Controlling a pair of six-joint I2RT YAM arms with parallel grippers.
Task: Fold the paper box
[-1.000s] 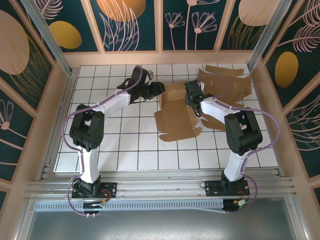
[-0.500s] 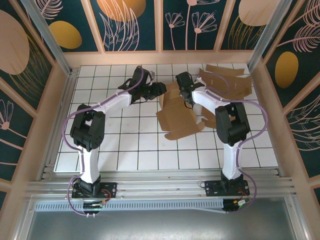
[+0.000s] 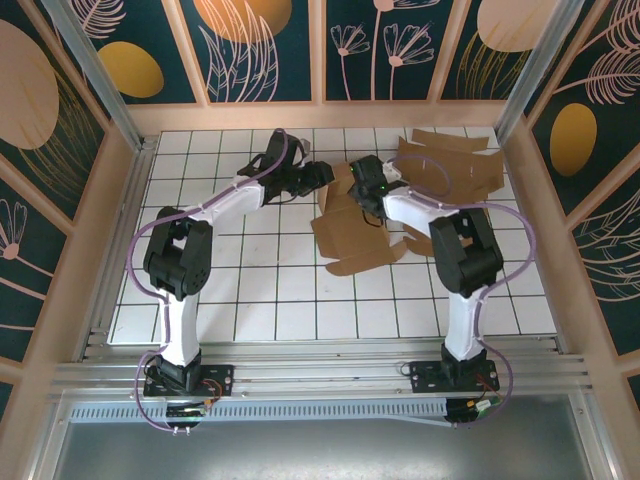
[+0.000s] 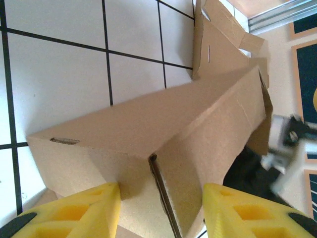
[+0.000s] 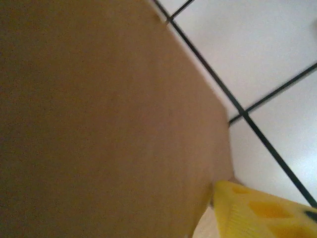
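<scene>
We see the brown paper box [image 3: 352, 235] half folded on the white counter [image 3: 250, 290], in the upper middle of the top view, the left tool [image 3: 320, 176] spread wide around one box wall, and the right tool [image 3: 365, 183] beside it is spreading open.

Tiled table [image 3: 260, 290]: paper box [image 3: 355, 240] (part-folded), cardboard sheets [image 3: 460, 165].

**Tiled table, spare cardboard and painted walls**
A white tiled table [image 3: 260, 290] with black grid lines is spreading out beneath the right gripper [image 3: 365, 188] and on all sides of it. Flat cardboard sheets [image 3: 455, 165] are lying in a loose pile off to its right, near the back wall. Leaf-and-flower wall panels [image 3: 260, 45] are standing beyond it, and an aluminium rail [image 3: 320, 375] is running well in front of it.
</scene>
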